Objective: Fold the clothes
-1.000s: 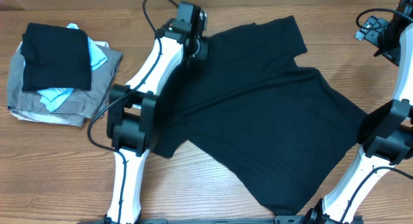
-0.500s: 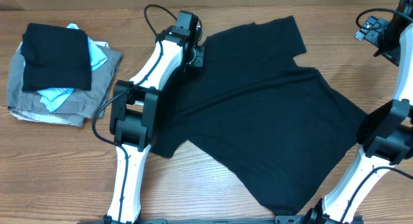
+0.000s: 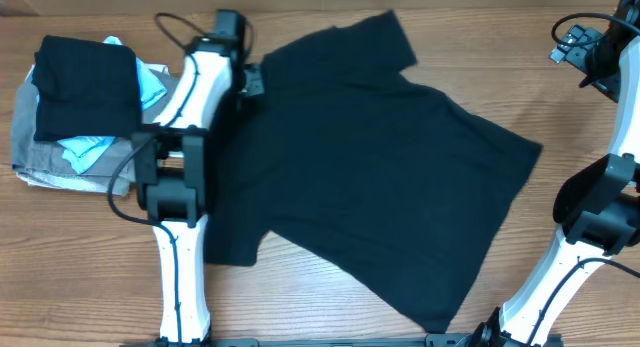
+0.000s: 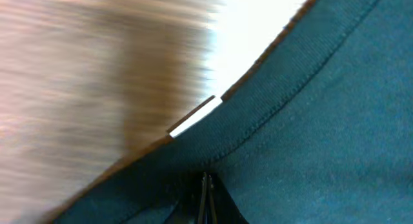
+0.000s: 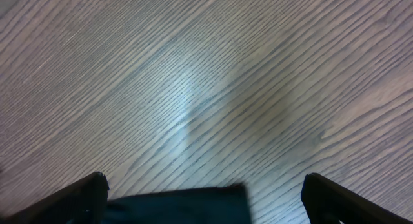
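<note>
The black T-shirt [image 3: 360, 177] lies spread and slightly askew across the middle of the wooden table, collar end at the far left. My left gripper [image 3: 251, 79] is at that collar end, shut on the shirt's fabric. In the left wrist view the closed jaws [image 4: 206, 186] pinch the cloth just below the ribbed collar, beside the small white neck label [image 4: 192, 115]. My right gripper [image 3: 574, 49] hangs high at the far right, open and empty. In the right wrist view [image 5: 206, 201] its fingers [image 5: 84, 193] are wide apart, with a corner of black cloth [image 5: 181, 204] below.
A pile of folded garments sits at the far left: a black one [image 3: 88, 87] on top, a light-blue one [image 3: 86, 149] and a grey one [image 3: 60, 169] beneath. The left arm [image 3: 180, 157] runs along the shirt's left edge, close to the pile.
My left gripper has pulled the shirt's collar end to the left, toward the pile, and the whole shirt has slid left with it. The right arm has not moved.
</note>
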Action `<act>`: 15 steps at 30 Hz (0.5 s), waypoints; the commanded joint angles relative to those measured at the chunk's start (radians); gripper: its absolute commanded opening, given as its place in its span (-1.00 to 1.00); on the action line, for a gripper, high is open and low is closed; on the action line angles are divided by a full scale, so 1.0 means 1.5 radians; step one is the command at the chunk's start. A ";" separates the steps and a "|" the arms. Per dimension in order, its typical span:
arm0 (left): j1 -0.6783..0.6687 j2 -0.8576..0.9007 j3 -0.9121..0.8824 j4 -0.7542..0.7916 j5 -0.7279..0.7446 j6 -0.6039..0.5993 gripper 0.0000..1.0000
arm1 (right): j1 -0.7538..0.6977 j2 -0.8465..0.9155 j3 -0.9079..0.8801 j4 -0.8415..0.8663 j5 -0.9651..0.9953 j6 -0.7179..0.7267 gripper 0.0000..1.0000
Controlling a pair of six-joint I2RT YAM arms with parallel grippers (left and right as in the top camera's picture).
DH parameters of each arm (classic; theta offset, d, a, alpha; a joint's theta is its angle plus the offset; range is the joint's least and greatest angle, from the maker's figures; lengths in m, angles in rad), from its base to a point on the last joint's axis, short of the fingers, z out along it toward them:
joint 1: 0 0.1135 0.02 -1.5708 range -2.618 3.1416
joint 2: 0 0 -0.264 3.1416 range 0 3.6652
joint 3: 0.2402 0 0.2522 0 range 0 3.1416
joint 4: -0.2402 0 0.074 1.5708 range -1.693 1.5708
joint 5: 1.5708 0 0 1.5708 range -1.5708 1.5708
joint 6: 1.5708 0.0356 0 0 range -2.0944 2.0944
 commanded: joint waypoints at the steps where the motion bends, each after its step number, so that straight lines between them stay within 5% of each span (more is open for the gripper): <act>1: 0.027 0.035 -0.022 -0.025 0.000 -0.057 -0.92 | 0.001 -0.014 0.013 0.002 0.006 0.003 1.00; 15: -0.041 -0.016 0.150 0.055 0.137 0.060 -0.92 | 0.001 -0.014 0.013 0.002 0.006 0.003 1.00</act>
